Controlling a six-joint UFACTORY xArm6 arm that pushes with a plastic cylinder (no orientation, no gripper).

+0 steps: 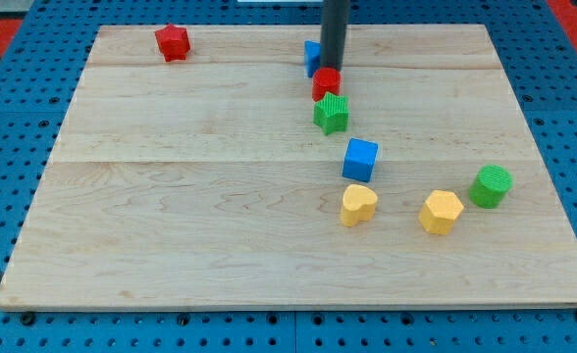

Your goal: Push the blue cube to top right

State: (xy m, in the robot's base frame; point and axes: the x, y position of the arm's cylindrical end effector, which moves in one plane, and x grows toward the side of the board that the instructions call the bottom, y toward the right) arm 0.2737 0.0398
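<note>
My tip [333, 67] is a plain rod with no fingers to open or close, so it holds nothing; it stands near the middle of the top edge of the board [171, 196]. Its end touches or nearly touches a red block [327, 83], and a small blue block [313, 55] shows partly behind the rod on the view's left. Just below the red one lies a green star [332, 114]. The blue cube [360, 160] sits lower, a little right of centre, apart from the tip. I judge the tip must go around to the cube's lower left side to push it toward the top right corner. Near it are two yellow blocks [358, 205] [441, 211].
</note>
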